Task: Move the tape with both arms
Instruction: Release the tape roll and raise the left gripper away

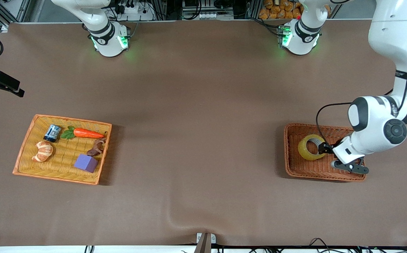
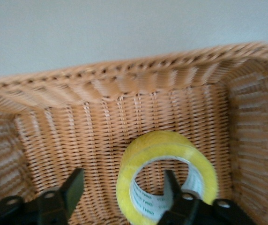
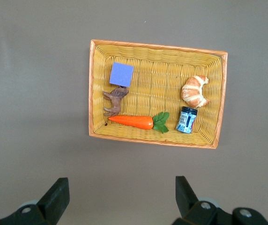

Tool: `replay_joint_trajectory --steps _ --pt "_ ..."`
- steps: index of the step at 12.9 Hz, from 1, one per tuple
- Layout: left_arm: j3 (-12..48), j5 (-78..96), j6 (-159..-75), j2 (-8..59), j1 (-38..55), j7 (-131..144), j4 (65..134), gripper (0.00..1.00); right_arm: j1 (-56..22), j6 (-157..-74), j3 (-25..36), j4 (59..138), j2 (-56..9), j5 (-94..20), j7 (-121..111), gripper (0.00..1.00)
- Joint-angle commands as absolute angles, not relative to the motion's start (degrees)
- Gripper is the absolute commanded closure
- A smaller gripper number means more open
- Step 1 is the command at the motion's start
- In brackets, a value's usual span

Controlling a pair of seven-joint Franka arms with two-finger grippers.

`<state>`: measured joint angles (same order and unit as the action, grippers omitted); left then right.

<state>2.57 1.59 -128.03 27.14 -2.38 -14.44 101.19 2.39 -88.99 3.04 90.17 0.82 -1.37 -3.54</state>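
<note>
The tape (image 1: 311, 147) lies flat in our brown wicker basket (image 1: 295, 168), one finger of our spread left gripper (image 2: 124, 192) above its ring, not clamping. Our right gripper (image 3: 120, 197), fingers apart, hangs over the surface above the orange basket (image 3: 220, 98) holding carrot (image 3: 133, 121), croissant (image 3: 194, 91), can (image 3: 187, 120), purple block (image 3: 122, 74) and brown figure (image 3: 113, 101).

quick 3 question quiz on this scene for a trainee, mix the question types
1. True or false: the tape stands on edge in the brown basket.
2. Which lies nearest the front camera in the yellow basket? A) carrot B) purple block C) can
3. Fill in: one finger of the left gripper sits above the tape's ____.

Key: 1 false; 2 B; 3 core. The right gripper waits with open jaws above the yellow basket.
</note>
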Motion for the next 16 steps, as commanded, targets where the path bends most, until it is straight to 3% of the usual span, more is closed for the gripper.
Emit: replay_joint_trajectory --steps 1,6,16 --pt "2.64 0.79 -118.69 19.71 -2.29 -14.06 97.58 0.0 2.99 -89.03 2.55 90.97 1.93 -0.88 -3.96 0.0" --pt "2.81 -0.61 -97.33 13.37 -2.2 -9.68 83.52 0.0 2.81 -89.3 2.55 90.97 1.93 -0.97 -3.78 0.0" --pt "4.83 -1.85 -85.08 2.46 -2.72 -3.78 83.58 0.0 2.99 -89.82 2.55 89.74 0.97 -0.79 -3.16 0.0"
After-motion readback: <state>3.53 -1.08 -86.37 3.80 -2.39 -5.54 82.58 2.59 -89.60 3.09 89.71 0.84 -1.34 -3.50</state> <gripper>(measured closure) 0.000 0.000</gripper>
